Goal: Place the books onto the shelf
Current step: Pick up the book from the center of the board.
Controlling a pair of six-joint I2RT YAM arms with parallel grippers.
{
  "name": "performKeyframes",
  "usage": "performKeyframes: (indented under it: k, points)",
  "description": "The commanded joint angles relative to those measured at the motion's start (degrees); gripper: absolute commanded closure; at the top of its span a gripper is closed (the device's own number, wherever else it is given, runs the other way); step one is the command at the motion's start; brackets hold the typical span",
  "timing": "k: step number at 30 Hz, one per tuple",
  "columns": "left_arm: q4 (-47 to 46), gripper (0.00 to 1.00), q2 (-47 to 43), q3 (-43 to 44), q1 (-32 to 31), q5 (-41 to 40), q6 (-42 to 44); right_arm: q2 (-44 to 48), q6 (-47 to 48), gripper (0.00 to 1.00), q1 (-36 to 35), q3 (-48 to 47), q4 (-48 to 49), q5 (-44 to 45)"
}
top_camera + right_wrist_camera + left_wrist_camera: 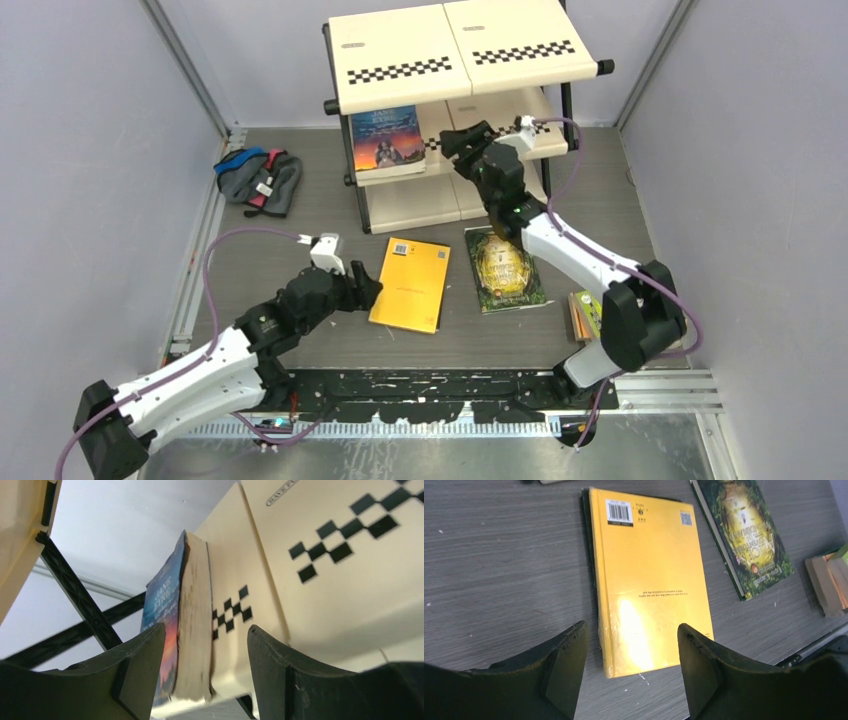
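Note:
The shelf (pixel 455 45) stands at the back of the table. A blue "Jane Eyre" book (pixel 386 138) lies on its middle board. My right gripper (pixel 450 140) is at that book's right edge. In the right wrist view the right gripper (pixel 205 652) is open and just clear of the blue book (pixel 167 605), whose page edge faces me. A yellow-backed book (pixel 410 283) lies flat on the table on top of a dark one (pixel 586 540). My left gripper (pixel 370 287) is open just at its near left corner, and the left gripper (pixel 631 652) frames the yellow book (pixel 649 570) without touching it.
A dark green-gold book (pixel 505 268) lies right of the yellow one and also shows as the green-gold book (pixel 749 535) in the left wrist view. A small stack of books (pixel 584 312) sits by the right arm's base. A grey-blue cloth bundle (pixel 258 180) lies at the back left.

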State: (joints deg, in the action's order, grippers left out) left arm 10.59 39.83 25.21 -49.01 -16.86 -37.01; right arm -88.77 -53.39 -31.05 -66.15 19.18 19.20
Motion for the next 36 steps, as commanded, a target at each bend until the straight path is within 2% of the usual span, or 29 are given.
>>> performKeyframes:
  k: [1,8,14,18,26,36]
  points:
    - [-1.39,0.33,3.54,1.90,-0.12,4.76,-0.64,8.30,3.21,0.33,-0.87,5.28,0.55,2.26]
    - [-9.88,0.27,11.97,-0.47,1.62,9.79,-4.45,19.40,6.15,0.32,-3.13,14.32,-6.56,4.61]
    - [-21.33,0.27,18.54,-3.66,10.91,21.27,-7.97,25.06,7.66,0.32,-6.48,20.16,-13.86,6.66]
    - [-22.93,0.27,20.80,-4.13,13.93,22.96,-7.36,26.81,7.29,0.32,-8.47,24.77,-15.32,8.10]
    - [-34.21,0.29,30.41,-5.28,16.56,31.51,-8.89,24.73,5.77,0.32,-11.58,30.15,-15.73,9.81]
    - [-37.80,0.32,34.40,-5.82,19.75,37.72,-9.04,17.15,2.83,0.32,-13.39,33.32,-14.31,9.60]
